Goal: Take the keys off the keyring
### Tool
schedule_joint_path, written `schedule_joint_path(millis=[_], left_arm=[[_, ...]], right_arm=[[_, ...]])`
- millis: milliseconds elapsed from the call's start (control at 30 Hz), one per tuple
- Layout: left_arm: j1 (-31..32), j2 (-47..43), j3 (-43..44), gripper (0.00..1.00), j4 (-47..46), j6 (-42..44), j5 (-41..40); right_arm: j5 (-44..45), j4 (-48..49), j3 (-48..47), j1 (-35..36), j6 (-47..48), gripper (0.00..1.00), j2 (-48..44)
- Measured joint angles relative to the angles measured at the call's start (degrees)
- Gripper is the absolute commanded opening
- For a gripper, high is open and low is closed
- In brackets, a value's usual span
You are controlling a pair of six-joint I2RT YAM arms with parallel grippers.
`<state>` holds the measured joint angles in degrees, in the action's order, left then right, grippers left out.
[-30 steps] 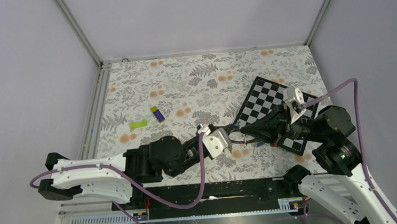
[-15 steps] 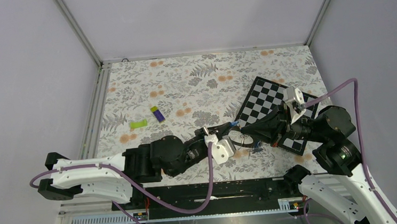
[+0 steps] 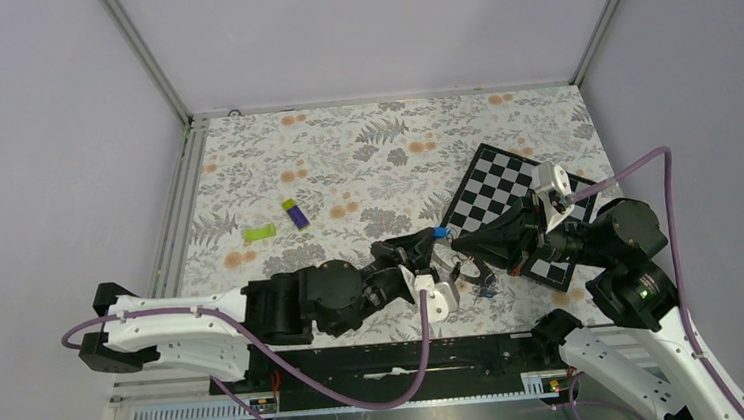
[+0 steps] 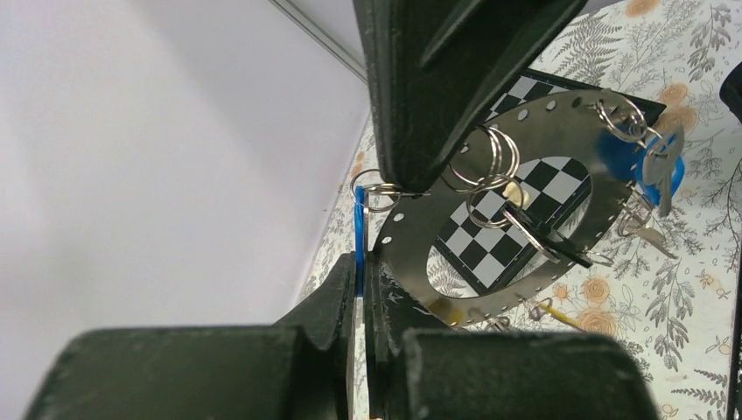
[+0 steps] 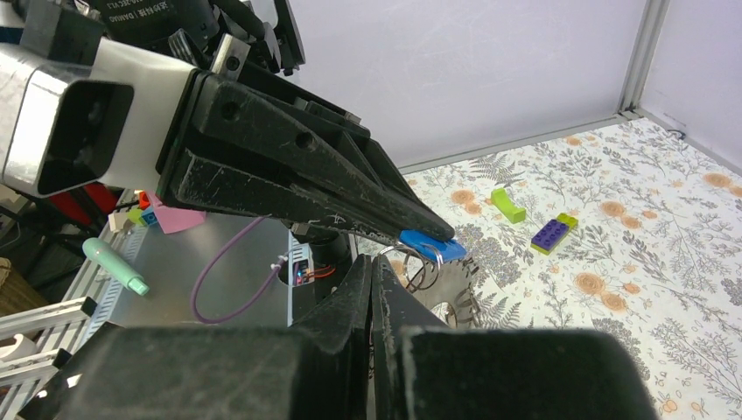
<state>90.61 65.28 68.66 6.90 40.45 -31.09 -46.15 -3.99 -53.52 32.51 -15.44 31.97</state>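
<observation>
The step in hand was freeing 1 key while the other arm steadied the ring. The keyring [image 4: 551,131] sat between the 2 arms at the front middle of the table [image 3: 363,150], just off the near corner of the chessboard [image 3: 506,174]. It stood tilted and looked lifted off the surface.

The right gripper [image 5: 372,267] was clenched on the blue key's small split ring. In the left wrist view its dark fingers came down onto it at the upper-left edge of the keyring.

The left gripper [image 4: 360,267] was clamped on the blue key [image 4: 359,232], seen edge-on between its fingers. That key hung from that small split ring [image 4: 376,194] threaded through a hole at the keyring's edge, so it was not yet off.

The remaining keys [image 4: 542,245], 1 black, 1 blue-headed and some silver, dangled from their own small rings further round.

The next move probably called for the left arm to draw the blue key away from the rim while the right held firm. The pull would likely need to follow the split ring's coil, perhaps with a twist. A straight tug risked dragging the split ring out of the right grip or slipping off the thin key.
</observation>
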Motion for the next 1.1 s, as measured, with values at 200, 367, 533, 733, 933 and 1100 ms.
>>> schedule_joint_path(millis=[200, 367, 533, 733, 933, 1100], left_arm=[[1.1, 0.5, 0.4, 0.00, 0.5, 1.4, -0.9], [1.9, 0.5, 0.7, 0.00, 0.6, 1.7, -2.0], [2.6, 0.5, 0.8, 0.00, 0.6, 1.8, -2.5], [3.3, 0.5, 0.8, 0.00, 0.6, 1.8, -2.5], [4.0, 0.5, 0.8, 0.00, 0.6, 1.8, -2.5], [4.6, 0.4, 2.1, 0.00, 0.7, 1.8, -2.4]], right_arm=[[0.0, 0.0, 0.0, 0.0, 0.0, 0.00, -0.2], [0.0, -0.1, 0.0, 0.0, 0.0, 0.00, -0.3], [0.0, -0.9, -0.1, 0.0, 0.3, 0.00, -1.2], [0.2, -0.9, -0.1, 0.0, 0.3, 0.00, -2.6], [0.2, -0.9, -0.1, 0.0, 0.3, 0.00, -3.2], [0.2, -0.9, -0.1, 0.0, 0.2, 0.00, -3.7]])
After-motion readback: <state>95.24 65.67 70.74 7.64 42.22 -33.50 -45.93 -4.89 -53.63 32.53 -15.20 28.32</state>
